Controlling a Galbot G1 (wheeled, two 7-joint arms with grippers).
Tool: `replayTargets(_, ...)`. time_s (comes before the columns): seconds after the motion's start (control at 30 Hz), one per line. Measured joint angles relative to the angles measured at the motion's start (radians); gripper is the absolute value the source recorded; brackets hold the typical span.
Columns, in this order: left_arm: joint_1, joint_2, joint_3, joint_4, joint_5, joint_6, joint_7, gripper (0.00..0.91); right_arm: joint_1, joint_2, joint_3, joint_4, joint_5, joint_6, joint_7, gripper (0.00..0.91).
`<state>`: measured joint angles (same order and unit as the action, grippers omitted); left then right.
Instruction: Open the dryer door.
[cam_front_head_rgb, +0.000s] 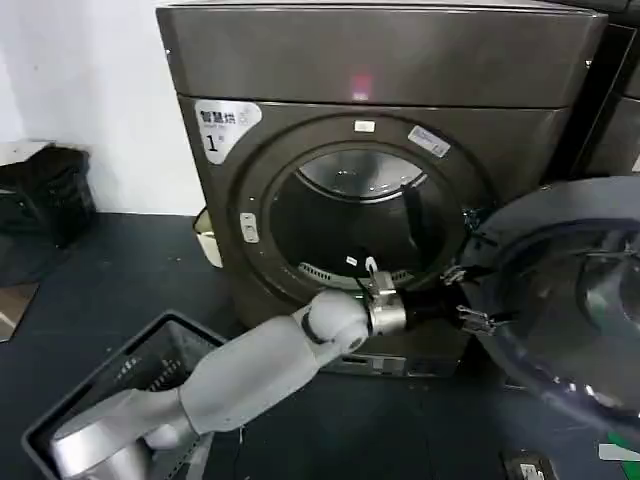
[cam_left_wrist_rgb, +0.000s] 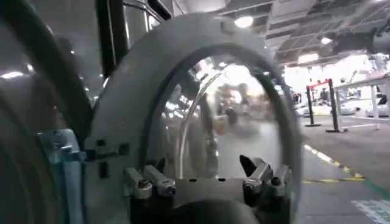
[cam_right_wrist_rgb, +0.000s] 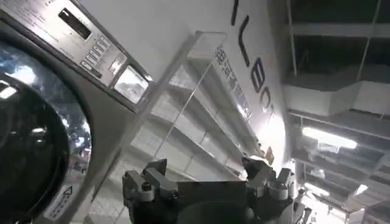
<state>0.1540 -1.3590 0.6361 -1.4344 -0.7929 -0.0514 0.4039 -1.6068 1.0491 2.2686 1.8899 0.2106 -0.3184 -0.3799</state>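
Observation:
The bronze-grey dryer (cam_front_head_rgb: 380, 70) carries a "1" sticker (cam_front_head_rgb: 222, 125) and a pink light (cam_front_head_rgb: 361, 82). Its drum opening (cam_front_head_rgb: 360, 220) is uncovered. The dryer door (cam_front_head_rgb: 570, 290) stands swung out to the right, dark inner face toward me. My left arm reaches from the lower left, and the left gripper (cam_front_head_rgb: 468, 297) is open against the door's left rim. In the left wrist view the left gripper (cam_left_wrist_rgb: 207, 176) spreads wide before the door's inner face (cam_left_wrist_rgb: 128, 91) and glass (cam_left_wrist_rgb: 231, 115), holding nothing. The right gripper (cam_right_wrist_rgb: 207, 173) is open and empty, pointing roughly level.
A dark plastic basket (cam_front_head_rgb: 120, 370) sits on the floor at the lower left under my left arm. A black crate stands by the left wall. A blacker machine (cam_front_head_rgb: 610, 100) stands right of the dryer. Another machine's control panel (cam_right_wrist_rgb: 91, 42) and wall shelves (cam_right_wrist_rgb: 201, 103) show beside the right gripper.

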Motion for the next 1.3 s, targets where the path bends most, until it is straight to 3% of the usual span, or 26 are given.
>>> replayTargets(0.33,0.029,0.073,-0.004,-0.047,0.016,-0.134,-0.054,0.907,0.001,-0.015,0.014,-0.026,-0.003,0.004,0.0,0.907)
replayTargets(0.7,0.105,0.289,-0.003,-0.175,0.096,-0.273,-0.127,0.907,0.014,-0.044,0.031,-0.051,-0.005,0.005,-0.005,0.907)
replayTargets(0.93,0.116,0.509,0.001,-0.289,0.189,-0.218,-0.119,0.907,0.03,-0.062,0.029,-0.057,-0.006,0.01,-0.005,0.907)
replayTargets(1.17,0.155,0.739,-0.001,-0.374,0.181,-0.138,-0.15,0.907,0.038,-0.08,0.035,-0.075,-0.008,0.011,-0.006,0.907)
replayTargets(1.3,0.185,0.868,-0.021,-0.383,0.136,-0.093,-0.122,0.907,0.044,-0.081,0.031,-0.085,-0.008,0.014,-0.008,0.907)
